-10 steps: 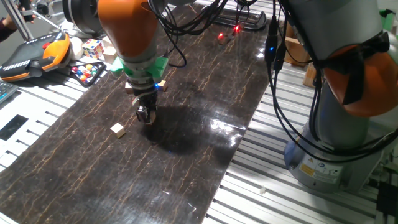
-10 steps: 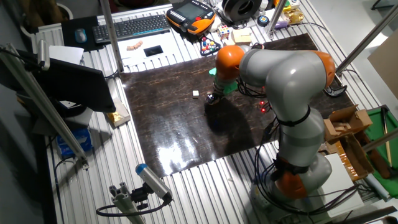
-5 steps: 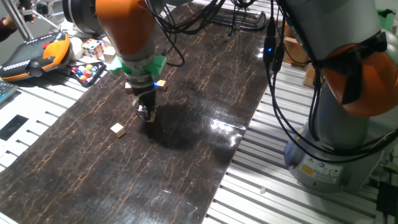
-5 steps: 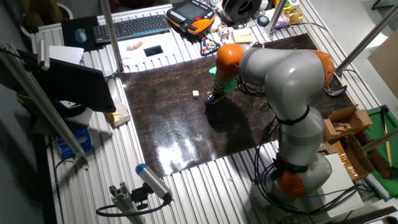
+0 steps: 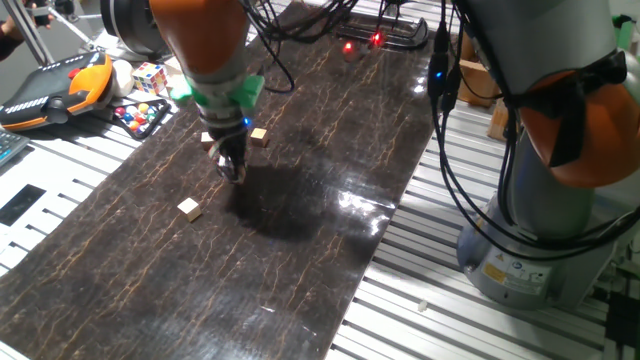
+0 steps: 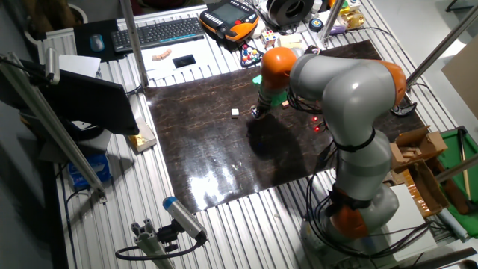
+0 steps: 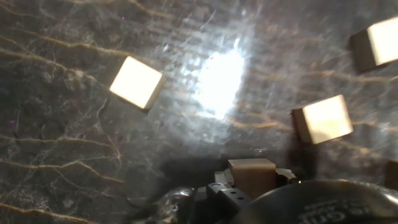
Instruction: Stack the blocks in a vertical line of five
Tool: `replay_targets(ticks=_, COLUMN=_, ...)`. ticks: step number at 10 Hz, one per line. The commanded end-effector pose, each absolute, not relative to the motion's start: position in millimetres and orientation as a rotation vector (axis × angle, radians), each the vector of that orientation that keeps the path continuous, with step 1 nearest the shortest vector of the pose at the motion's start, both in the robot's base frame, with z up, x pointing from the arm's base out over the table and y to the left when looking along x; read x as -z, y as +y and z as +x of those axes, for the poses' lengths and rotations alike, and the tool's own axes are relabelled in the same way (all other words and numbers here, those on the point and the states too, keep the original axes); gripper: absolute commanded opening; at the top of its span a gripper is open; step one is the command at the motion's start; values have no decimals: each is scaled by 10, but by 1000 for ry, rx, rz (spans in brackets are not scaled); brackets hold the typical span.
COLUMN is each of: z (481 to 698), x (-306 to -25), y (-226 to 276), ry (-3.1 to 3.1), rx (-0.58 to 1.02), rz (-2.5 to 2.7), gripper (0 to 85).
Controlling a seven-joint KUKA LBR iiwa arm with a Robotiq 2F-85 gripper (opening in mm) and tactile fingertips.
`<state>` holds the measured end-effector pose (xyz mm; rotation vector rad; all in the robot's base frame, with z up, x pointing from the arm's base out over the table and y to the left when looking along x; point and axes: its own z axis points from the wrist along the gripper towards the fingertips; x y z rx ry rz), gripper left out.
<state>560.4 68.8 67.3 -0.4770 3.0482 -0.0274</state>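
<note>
blocks on mat: 3 loose (image 7: pixel 136 81) (image 7: pixel 323 118) (image 7: pixel 379 41) | jaws (image 7: pixel 252 177): closed on 1 block (image 7: pixel 251 174)

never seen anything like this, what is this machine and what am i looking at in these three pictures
It is a robot arm, orange and grey, with a two-finger claw at its end, working over a dark marble-patterned mat. Two pictures come from fixed cameras on different sides of the table. The third comes from a camera on the hand, looking down past the fingers. Small tan wooden cubes lie on the mat: one alone, others nearer the arm. The hand camera shows three lying loose, and another cube close up at the claw, apparently held. A Rubik's cube sits off the mat.
</note>
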Motion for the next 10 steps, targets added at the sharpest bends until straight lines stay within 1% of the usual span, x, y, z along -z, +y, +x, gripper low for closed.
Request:
replay_targets(ticks=1, z=5630, x=-731, y=649, ry=3041, rx=29, rz=-500, gripper=10)
replay_targets(ticks=5, z=5796, x=-879, y=470, ry=3013, rx=35, rz=-608, gripper=10)
replay_targets(ticks=10, z=5891, x=-864, y=410, ry=3020, rx=45, rz=-619, gripper=10)
